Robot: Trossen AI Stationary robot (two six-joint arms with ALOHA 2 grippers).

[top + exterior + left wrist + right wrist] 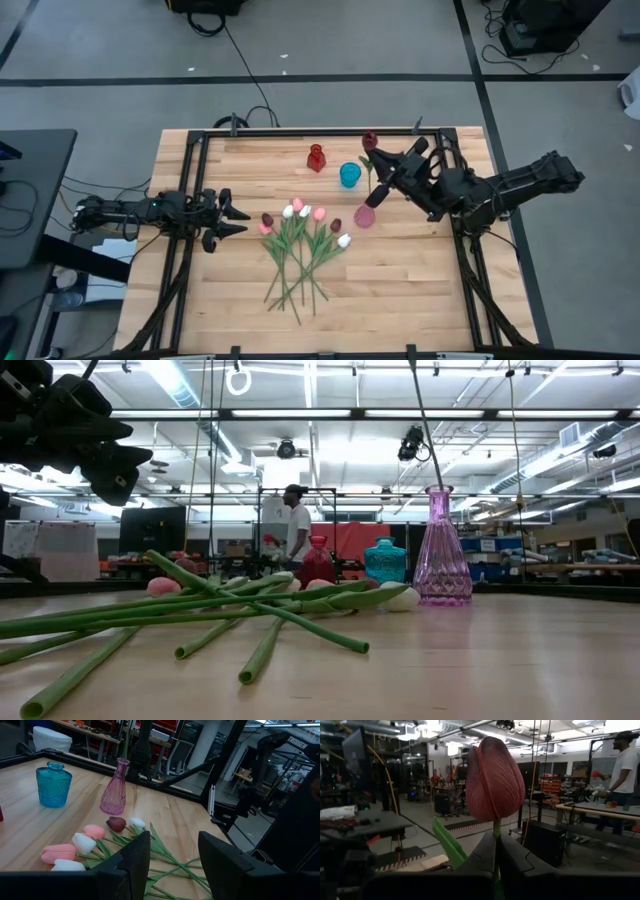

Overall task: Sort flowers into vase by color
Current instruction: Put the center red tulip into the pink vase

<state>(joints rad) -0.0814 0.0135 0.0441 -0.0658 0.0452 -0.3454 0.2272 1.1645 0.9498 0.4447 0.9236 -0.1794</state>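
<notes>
Several tulips (300, 245) with white, pink and maroon heads lie in a loose pile on the table, heads toward the far edge, and also show in the left wrist view (116, 824). My left gripper (235, 220) hovers open just left of the pile, its fingers apart (172, 857). My right gripper (381, 175) is shut on one maroon tulip (494, 780) above the pink vase (364, 215). In the low view that tulip's stem (420, 420) runs down into the pink vase's mouth (440, 490). My right gripper pinches the maroon tulip's stem (496, 826) between its two fingers, just below the head and beside a green leaf (449, 842). The fingers come level from the table's right, across the stem. The tulip stands nearly upright, its lower stem reaching down into the pink vase.
A red vase (316, 157) and a blue vase (349, 175) stand near the table's far edge, left of the pink one. A black frame (190, 200) rims the table. A person (297, 520) stands in the room beyond. Bare wood lies toward the near edge.
</notes>
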